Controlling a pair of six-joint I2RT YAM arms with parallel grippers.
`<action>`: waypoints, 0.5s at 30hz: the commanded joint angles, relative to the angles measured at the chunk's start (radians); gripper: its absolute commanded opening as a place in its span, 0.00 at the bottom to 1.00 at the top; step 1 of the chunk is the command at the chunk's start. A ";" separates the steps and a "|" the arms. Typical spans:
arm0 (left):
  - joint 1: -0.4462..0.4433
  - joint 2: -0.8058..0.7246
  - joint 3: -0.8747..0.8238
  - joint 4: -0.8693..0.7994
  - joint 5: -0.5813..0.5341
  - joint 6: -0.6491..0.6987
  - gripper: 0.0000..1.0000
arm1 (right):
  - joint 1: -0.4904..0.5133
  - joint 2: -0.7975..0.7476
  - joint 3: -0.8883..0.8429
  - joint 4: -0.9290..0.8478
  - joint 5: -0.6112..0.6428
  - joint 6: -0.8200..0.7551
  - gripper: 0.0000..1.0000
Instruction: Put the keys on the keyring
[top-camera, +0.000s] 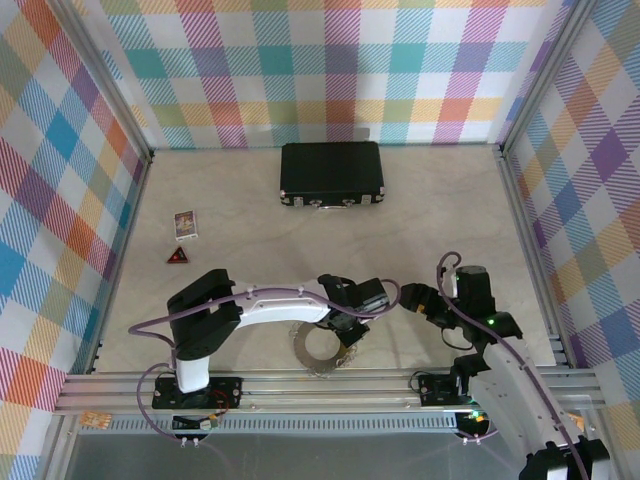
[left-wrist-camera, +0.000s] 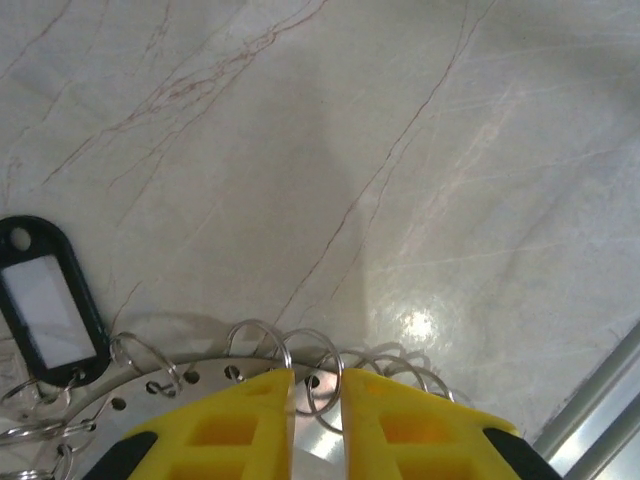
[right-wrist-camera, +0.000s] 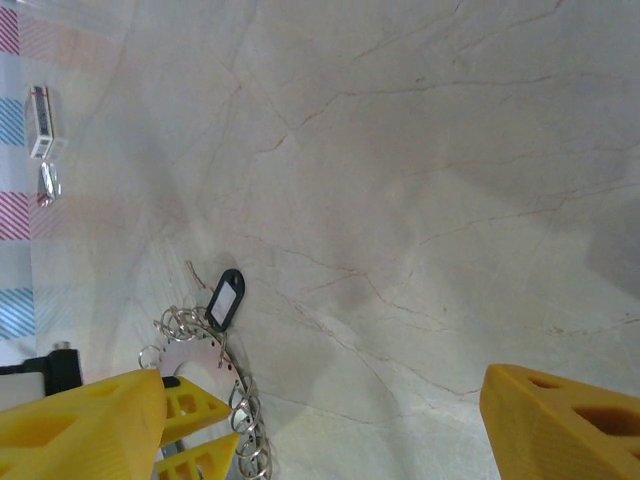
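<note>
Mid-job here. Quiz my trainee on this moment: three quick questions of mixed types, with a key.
1. True or false: the right end effector is open.
2. Which is at the keys? A) left end effector B) right end effector C) neither
3. What lies by the far wall?
Key: 1 true, its jaws stand wide apart. 2 A, its jaws are nearly shut around a ring of the keys. 3 the black case.
</note>
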 joint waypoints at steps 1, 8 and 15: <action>-0.013 0.033 0.045 -0.061 -0.036 0.013 0.20 | -0.012 -0.021 -0.005 -0.023 0.011 -0.004 0.82; -0.017 0.074 0.099 -0.112 -0.103 0.018 0.21 | -0.019 -0.025 -0.013 -0.014 0.005 -0.006 0.82; -0.019 0.083 0.113 -0.127 -0.125 0.015 0.24 | -0.023 -0.037 -0.016 -0.014 0.002 -0.007 0.82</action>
